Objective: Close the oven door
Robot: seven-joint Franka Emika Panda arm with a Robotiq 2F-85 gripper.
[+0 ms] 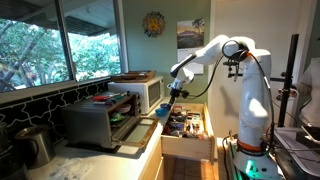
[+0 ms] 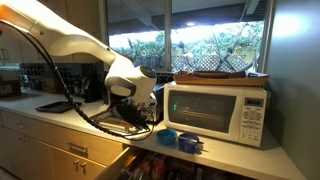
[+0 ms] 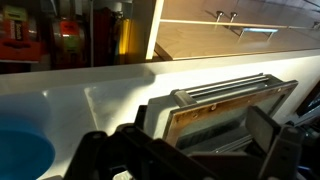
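The grey toaster oven (image 1: 92,122) stands on the counter. Its oven door (image 1: 130,133) hangs down open. In the wrist view the oven door (image 3: 225,112) fills the lower right, with its metal handle bar along the top edge and the dark glass below it. My gripper (image 3: 205,128) is open, with one dark finger on each side of the door's image, close to it. I cannot tell if it touches. In both exterior views the gripper (image 1: 174,96) (image 2: 135,108) hovers just past the door's free edge.
A white microwave (image 1: 140,90) (image 2: 218,112) stands beside the oven. A blue bowl (image 1: 162,112) (image 2: 168,135) (image 3: 20,160) sits on the counter edge near the gripper. Below the counter a wooden drawer (image 1: 186,128) full of utensils is pulled out. Windows line the back.
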